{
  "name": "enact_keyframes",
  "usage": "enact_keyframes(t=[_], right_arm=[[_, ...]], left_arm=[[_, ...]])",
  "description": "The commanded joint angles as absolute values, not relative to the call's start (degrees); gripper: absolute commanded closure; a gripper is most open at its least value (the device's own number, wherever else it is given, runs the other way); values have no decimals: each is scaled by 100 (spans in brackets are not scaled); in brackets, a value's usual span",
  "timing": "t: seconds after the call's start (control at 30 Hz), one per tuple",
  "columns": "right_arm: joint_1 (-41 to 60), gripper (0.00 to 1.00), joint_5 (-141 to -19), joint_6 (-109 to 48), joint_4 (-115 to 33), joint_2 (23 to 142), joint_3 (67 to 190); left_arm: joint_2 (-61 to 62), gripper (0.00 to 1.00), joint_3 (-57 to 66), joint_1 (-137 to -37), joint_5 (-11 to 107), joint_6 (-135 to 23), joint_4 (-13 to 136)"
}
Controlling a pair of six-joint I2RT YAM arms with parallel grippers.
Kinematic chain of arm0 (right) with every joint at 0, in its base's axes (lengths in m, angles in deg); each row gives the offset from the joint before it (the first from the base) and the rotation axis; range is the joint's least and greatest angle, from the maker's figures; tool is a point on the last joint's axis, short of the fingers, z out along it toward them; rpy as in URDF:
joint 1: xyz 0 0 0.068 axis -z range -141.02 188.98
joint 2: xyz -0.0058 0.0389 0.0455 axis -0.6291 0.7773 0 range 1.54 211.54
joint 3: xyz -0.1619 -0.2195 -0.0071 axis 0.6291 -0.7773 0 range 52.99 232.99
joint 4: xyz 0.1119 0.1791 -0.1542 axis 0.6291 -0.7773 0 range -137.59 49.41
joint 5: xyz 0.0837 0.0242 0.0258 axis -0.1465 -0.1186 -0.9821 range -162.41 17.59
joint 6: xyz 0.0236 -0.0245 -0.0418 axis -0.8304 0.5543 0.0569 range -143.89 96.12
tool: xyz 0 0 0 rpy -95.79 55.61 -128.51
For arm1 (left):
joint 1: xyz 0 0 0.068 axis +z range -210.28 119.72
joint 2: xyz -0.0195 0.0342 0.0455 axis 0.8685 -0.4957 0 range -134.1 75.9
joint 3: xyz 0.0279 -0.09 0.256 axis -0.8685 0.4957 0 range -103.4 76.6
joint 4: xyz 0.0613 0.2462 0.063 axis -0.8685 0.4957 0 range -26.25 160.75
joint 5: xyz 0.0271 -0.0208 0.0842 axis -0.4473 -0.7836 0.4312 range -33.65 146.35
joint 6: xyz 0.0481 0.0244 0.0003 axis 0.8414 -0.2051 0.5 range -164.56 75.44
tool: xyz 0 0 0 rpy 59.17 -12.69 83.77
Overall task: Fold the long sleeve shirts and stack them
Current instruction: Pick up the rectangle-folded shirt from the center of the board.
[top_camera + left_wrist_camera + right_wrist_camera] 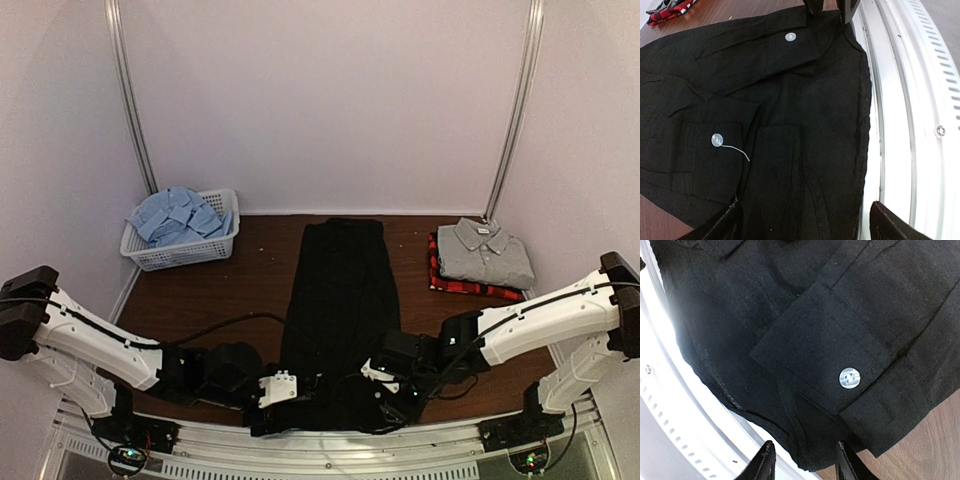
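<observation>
Lying along the middle of your table (pixel 250 270), black shirt (pixel 338 300) was folded in a long strip, grey shirt (pixel 484 252) lay on plaid shirt (pixel 478 288) far right, light blue shirt (pixel 180 215) in basket (pixel 190 252) far left, your left gripper (pixel 804 210) wide above near hem, right gripper (pixel 805 452) narrowly parted.

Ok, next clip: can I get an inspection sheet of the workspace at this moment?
Surface: brown wooden table, metal rail along near edge.
Job's things: black shirt laid lengthwise at centre, near end over the rail; grey shirt folded atop plaid shirt, far right; light blue shirt heaped in white mesh basket, far left.
Clutter: nothing seen.
Grippers: left gripper open above black shirt; right gripper open at its hem.
Cables: black cables along both arms.
Surroundings: white walls, two metal poles.
</observation>
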State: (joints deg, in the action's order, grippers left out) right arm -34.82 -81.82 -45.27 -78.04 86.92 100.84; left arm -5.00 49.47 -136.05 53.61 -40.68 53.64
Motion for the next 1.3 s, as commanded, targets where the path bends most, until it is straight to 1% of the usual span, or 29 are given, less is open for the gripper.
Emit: enact_keyframes(t=[0.0, 0.07, 0.13, 0.33, 0.47, 0.63, 0.7, 0.83, 1.0, 1.07, 1.17, 1.27], right_arm=[[-3503, 58, -8009, -4638, -7797, 8481, 10014], [-3502, 58, -7949, -4647, -7821, 8464, 10019], [-3507, 58, -7932, -4652, -7844, 8453, 10039], [-3495, 59, -7874, -4703, -7904, 8345, 10033], [-3498, 59, -7908, -4824, -7777, 8232, 9906], [-3494, 59, -7899, -4946, -7688, 8049, 9796], [-3493, 59, -7894, -4979, -7672, 7985, 9782], [-3493, 59, -7885, -5046, -7614, 7888, 9748], [-3498, 57, -7750, -5109, -7429, 7625, 9698], [-3502, 51, -7674, -5136, -7305, 7453, 9673], [-3519, 37, -7603, -5131, -7114, 7284, 9635], [-3560, 31, -7545, -5133, -6855, 7185, 9541]], left_arm=[[-681, 12, 4718, -13620, 5530, -3801, 5348], [-827, 12, 4597, -13617, 5547, -3719, 5441], [-1010, 15, 4450, -13621, 5538, -3677, 5562], [-1364, 29, 4258, -13595, 5461, -3826, 5678], [-1439, 44, 4268, -13522, 5279, -3915, 5663], [-1689, 68, 4188, -13478, 5292, -3934, 5681], [-1795, 81, 4129, -13473, 5316, -3952, 5694], [-1849, 99, 4040, -13371, 5135, -4156, 5583], [-1769, 100, 3644, -12923, 4301, -4679, 5883], [-1716, 100, 3492, -12677, 3852, -4851, 6033], [-1593, 100, 3293, -12416, 3321, -5056, 6229], [-1458, 100, 3158, -12138, 2710, -5231, 6288]])
